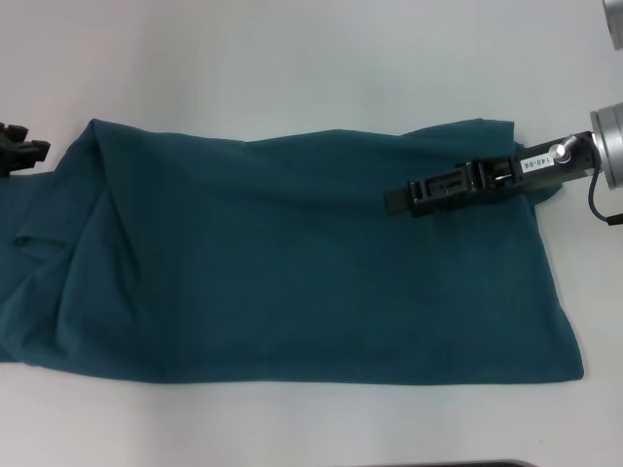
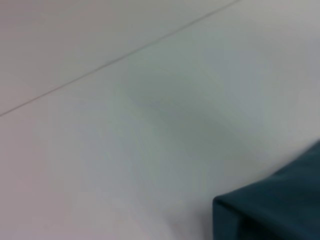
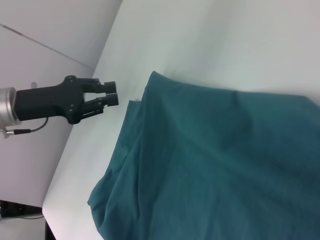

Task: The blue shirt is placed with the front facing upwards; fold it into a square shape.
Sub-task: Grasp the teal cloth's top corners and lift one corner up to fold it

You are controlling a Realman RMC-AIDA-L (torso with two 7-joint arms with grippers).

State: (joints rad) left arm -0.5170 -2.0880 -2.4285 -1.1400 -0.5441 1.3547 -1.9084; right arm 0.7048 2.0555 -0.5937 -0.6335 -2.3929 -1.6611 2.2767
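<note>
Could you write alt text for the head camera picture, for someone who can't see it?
A blue shirt lies folded into a long band across a white table. The right gripper reaches over its far right part; the left gripper sits at the shirt's far left corner.

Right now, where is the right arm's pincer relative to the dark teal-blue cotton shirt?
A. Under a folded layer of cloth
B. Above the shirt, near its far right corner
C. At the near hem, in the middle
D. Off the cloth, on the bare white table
B: in the head view the right pincer reaches in over the dark teal-blue cotton shirt from its far right corner; the left pincer sits off the cloth's left edge.
</note>
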